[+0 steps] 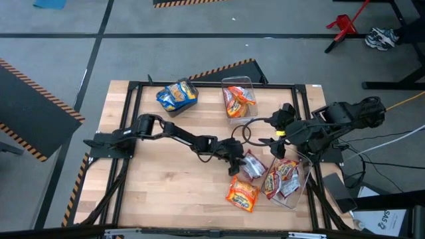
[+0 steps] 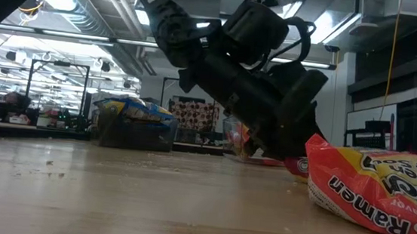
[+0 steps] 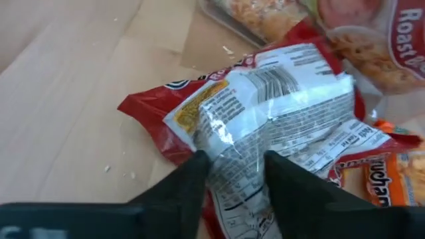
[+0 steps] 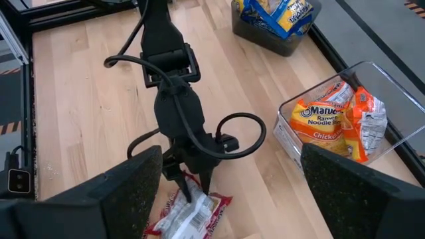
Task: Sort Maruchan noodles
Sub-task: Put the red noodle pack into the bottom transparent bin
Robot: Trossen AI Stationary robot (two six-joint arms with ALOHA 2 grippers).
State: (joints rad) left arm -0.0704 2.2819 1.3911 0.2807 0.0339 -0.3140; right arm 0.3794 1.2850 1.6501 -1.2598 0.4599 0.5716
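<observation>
Left arm reaches across the pale wooden plank surface (image 1: 166, 192). Its claw (image 1: 238, 166) is down on a red-and-silver noodle packet (image 1: 251, 166) lying near the surface's middle, toward the right. The left wrist view shows the contact: both dark fingers (image 3: 192, 182) bear on the crinkled silver back of the packet (image 3: 279, 126), foil puckered between them, jaws part-closed; whether the packet is firmly gripped cannot be told.

At the far edge stands a dark bin (image 1: 178, 105) holding blue-and-yellow packets (image 1: 177, 94). Right of it, a clear rectangular bin (image 1: 239, 85) holds orange packets (image 1: 237, 103); only the right writh view reads their print, a chicken flavour (image 4: 325, 119).

A loose orange packet (image 1: 242, 194) lies flat at the near edge. The low view shows it (image 2: 376, 192) swollen, glossy and pillow-shaped. Beside it, a second clear bin (image 1: 297, 196) contains red packets (image 1: 282, 178).

Right arm waits at the surface's right edge, its claw (image 1: 280, 136) released, fingers wide apart, empty.
</observation>
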